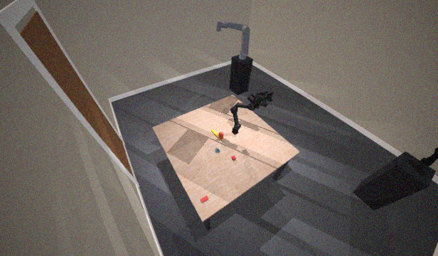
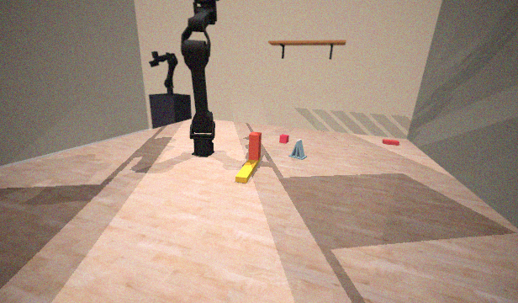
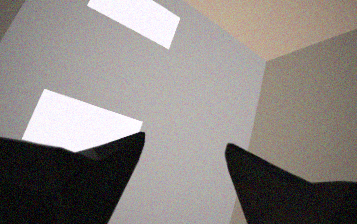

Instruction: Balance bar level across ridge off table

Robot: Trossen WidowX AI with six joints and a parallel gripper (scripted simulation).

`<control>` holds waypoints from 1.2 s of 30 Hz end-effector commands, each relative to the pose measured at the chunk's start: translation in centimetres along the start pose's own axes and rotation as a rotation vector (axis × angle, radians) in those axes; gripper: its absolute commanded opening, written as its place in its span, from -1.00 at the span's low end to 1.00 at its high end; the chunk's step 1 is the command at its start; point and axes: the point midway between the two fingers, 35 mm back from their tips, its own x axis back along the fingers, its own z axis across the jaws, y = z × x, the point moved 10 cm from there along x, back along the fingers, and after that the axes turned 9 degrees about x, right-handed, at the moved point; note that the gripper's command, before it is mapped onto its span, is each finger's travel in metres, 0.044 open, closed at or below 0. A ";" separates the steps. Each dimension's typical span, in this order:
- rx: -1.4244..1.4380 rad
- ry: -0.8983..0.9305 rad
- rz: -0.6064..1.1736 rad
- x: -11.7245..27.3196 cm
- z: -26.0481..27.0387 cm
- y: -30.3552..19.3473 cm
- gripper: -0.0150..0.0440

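Find the yellow bar [image 1: 215, 134] [image 2: 246, 170] low on the table [image 1: 190, 171] [image 2: 179, 236], beside or partly under an upright red block [image 1: 221, 135] [image 2: 255, 146]; impossible to tell which. Looks slim, stiff and probably light, with smooth flat sides perhaps prone to slipping or twisting in a loose hold. Best taken across the narrow width near mid-length, for an even carry, after dealing with the red block if in the way. Likely to tip if set down off-centre on the blue-grey ridge [image 1: 217, 150] [image 2: 298, 150], standing a little way off and apart from the bar. Farther out, see a small red cube [image 1: 233, 158] [image 2: 283, 139] and, well apart, a low red piece [image 1: 204, 199] [image 2: 390, 142].

In the wrist view, see the gripper [image 1: 269, 96] [image 3: 185, 143] well open, short of fully, with nothing between the fingers, facing wall and ceiling rather than the bar. Cut off above the exterior view; only a dark tangle from the top. Too small to judge: the ridge's crest.
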 end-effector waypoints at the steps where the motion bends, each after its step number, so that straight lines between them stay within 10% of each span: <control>1: 0.080 -0.020 -0.069 0.3 0.3 1.4 0.58; 36: 0.672 -0.271 -0.740 6.9 6.2 13.7 0.58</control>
